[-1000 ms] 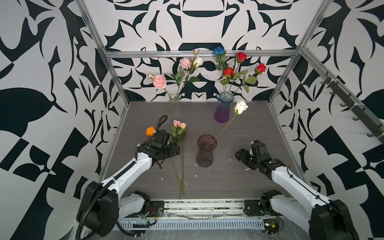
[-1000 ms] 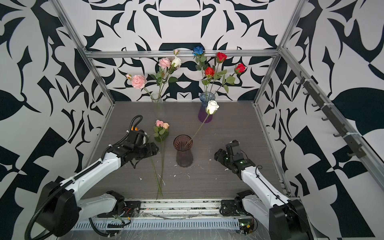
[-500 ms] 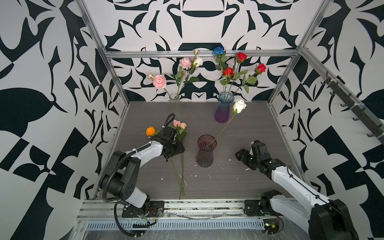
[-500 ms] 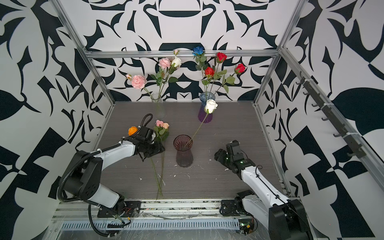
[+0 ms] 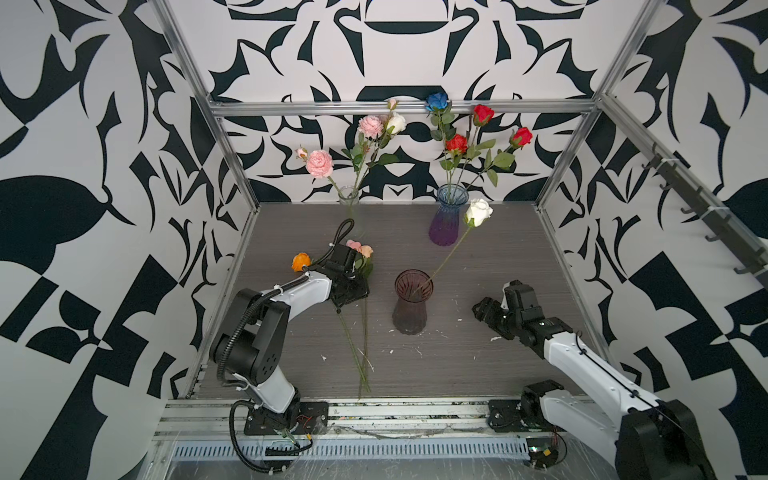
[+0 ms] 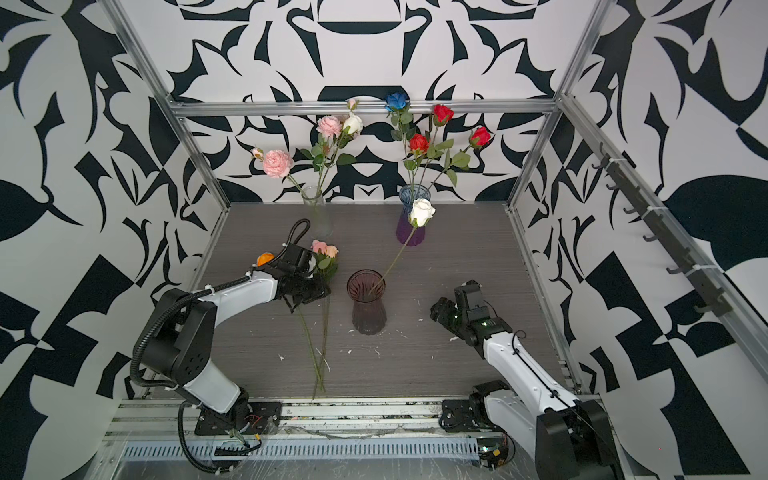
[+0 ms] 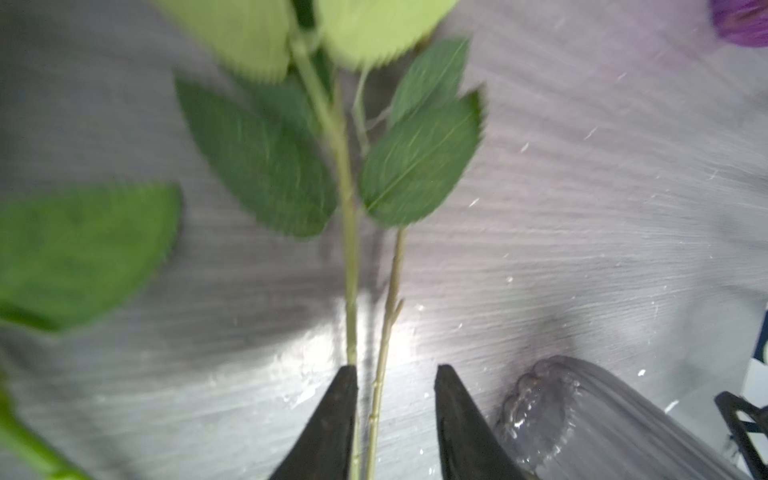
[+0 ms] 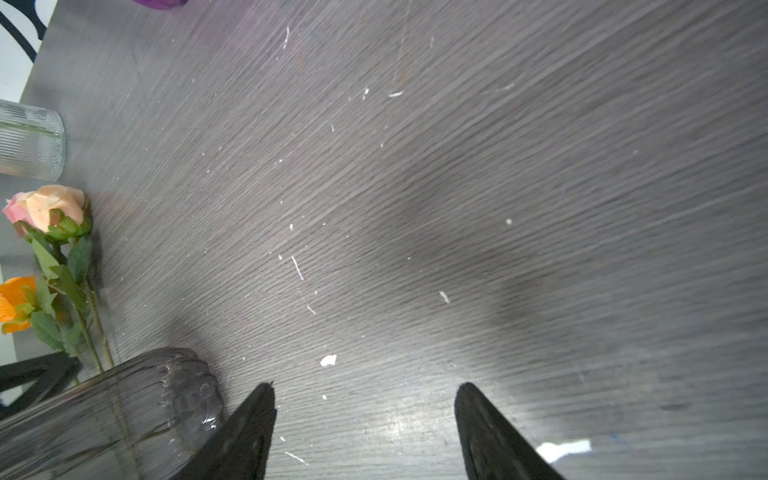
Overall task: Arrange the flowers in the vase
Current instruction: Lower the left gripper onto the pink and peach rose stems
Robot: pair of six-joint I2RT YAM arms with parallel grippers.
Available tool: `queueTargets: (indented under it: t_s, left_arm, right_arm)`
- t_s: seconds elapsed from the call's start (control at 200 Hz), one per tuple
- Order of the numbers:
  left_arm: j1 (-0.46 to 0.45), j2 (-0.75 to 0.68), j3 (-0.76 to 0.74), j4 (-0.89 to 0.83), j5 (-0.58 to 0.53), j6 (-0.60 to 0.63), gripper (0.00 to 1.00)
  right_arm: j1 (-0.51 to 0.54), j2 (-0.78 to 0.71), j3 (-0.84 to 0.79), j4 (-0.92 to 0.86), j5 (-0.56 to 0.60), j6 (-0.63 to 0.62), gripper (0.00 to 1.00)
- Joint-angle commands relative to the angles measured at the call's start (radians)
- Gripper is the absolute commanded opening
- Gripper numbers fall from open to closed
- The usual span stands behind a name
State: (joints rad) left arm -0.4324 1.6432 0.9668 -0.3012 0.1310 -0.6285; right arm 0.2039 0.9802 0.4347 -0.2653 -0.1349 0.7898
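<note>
Flowers [image 5: 360,249] lie flat front-to-back, pointing rearward.

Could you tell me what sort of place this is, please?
Probably a robot test cell rather than a florist's: an aluminium frame holds black-and-white patterned panels around a grey tabletop, and a left arm and a right arm are bolted to its front rail.
</note>
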Motion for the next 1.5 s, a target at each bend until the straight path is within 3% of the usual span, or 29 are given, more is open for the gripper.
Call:
queueTargets:
  t_s: [0.0, 0.35, 0.65, 1.125, 1.495]
  left_arm:
    - [-0.002, 0.012, 0.059, -0.058, -0.070, 0.038, 0.33]
    - [-0.002, 0.140, 0.119, -0.048, -0.076, 0.063, 0.32]
    - [-0.010, 0.187, 0.111, -0.057, -0.093, 0.067, 0.32]
    - [-0.149, 0.177, 0.279, -0.304, -0.395, 0.129, 0.34]
    - [-0.164, 0.255, 0.298, -0.270, -0.298, 0.128, 0.34]
  right_arm:
    - [-0.023, -0.016, 0.043, -0.004, -0.019, -0.021, 0.72]
    - [-0.064, 0.079, 0.044, 0.044, -0.098, -0.020, 0.72]
    - [-0.067, 0.058, 0.021, 0.062, -0.104, -0.009, 0.72]
    - [-0.069, 0.038, 0.000, 0.067, -0.109, -0.001, 0.72]
    - [-0.070, 0.035, -0.011, 0.078, -0.114, 0.006, 0.72]
